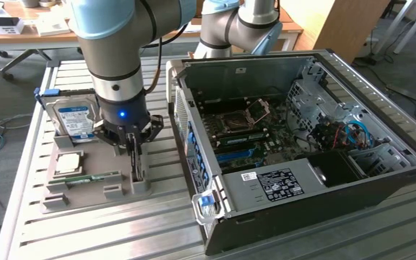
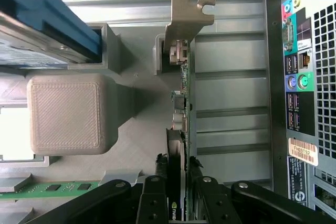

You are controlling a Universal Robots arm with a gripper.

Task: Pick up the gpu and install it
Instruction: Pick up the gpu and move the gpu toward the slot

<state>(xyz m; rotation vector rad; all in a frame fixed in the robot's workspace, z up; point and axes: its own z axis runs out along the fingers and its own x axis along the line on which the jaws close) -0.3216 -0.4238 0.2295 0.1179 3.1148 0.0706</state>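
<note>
Slatted metal tabletop (image 1: 85, 233) carries everything, with office desks and loose floor cables behind it. Straight under the pincer (image 1: 134, 146) lies a grey printed holder tray (image 1: 96, 162). In the tray's slot right below the pincer stands the gpu (image 1: 138, 169), on edge, a thin dark card whose silver end bracket (image 2: 185, 14) points away from the wrist. The pincer straddles the card's upper edge; it is clamped on the card.

Beside the pincer, toward the exterior view's left, the same tray holds a silver hard drive (image 1: 74, 116) with a blue label, upright in its own slot. Nearer the camera than that lie a square processor chip (image 1: 69, 161), flat, and a narrow green memory stick (image 1: 92, 177) on its rest. A blocky grey post (image 2: 65, 114) of the tray rises between the drive and the card.

On the pincer's other side, toward the exterior view's right and just beside the tray, an open computer case (image 1: 324, 216) lies on its side. Inside it are the motherboard (image 1: 251, 135), a labelled power supply (image 1: 280, 181) and blue cables (image 1: 352, 132). Its rear port panel (image 2: 296, 77) faces the card.
</note>
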